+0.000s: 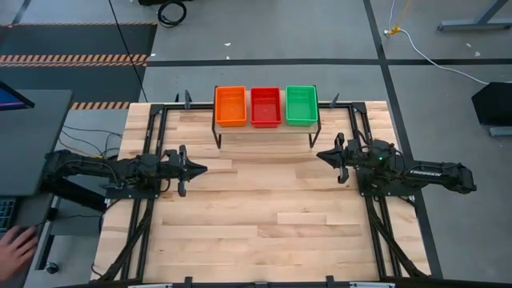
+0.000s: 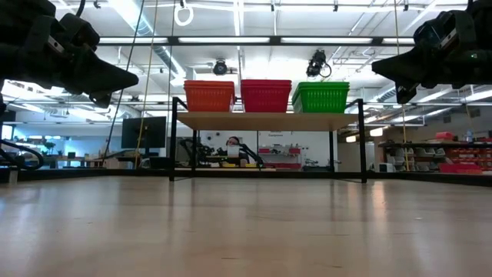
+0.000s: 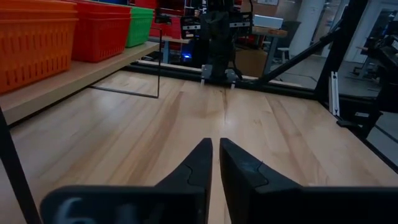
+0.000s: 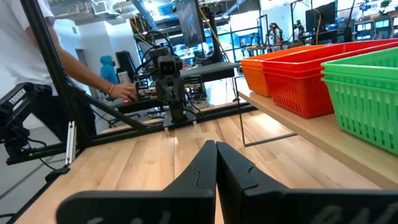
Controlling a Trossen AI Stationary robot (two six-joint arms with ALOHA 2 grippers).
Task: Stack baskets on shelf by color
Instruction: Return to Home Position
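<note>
Three stacks of baskets stand side by side with their bottoms on the shelf [image 2: 269, 121] at the table's far edge: orange [image 1: 230, 106], red [image 1: 266, 106] and green [image 1: 302, 105]. In the low view the orange stack [image 2: 208, 95], the red one [image 2: 266, 95] and the green one [image 2: 320, 97] sit level on the light board. My left gripper [image 3: 216, 146] hovers level over the table's left side, with a narrow gap between its fingertips and nothing in it. My right gripper [image 4: 216, 147] hovers level over the right side, shut and empty. Both stand apart from the shelf.
The shelf's thin black legs [image 1: 218, 138] stand on the plank tabletop [image 1: 264, 216], whose middle and near part lie bare between the arms. A person's hand [image 1: 16, 246] rests at a desk left of the table, and a person [image 4: 37, 43] stands behind it.
</note>
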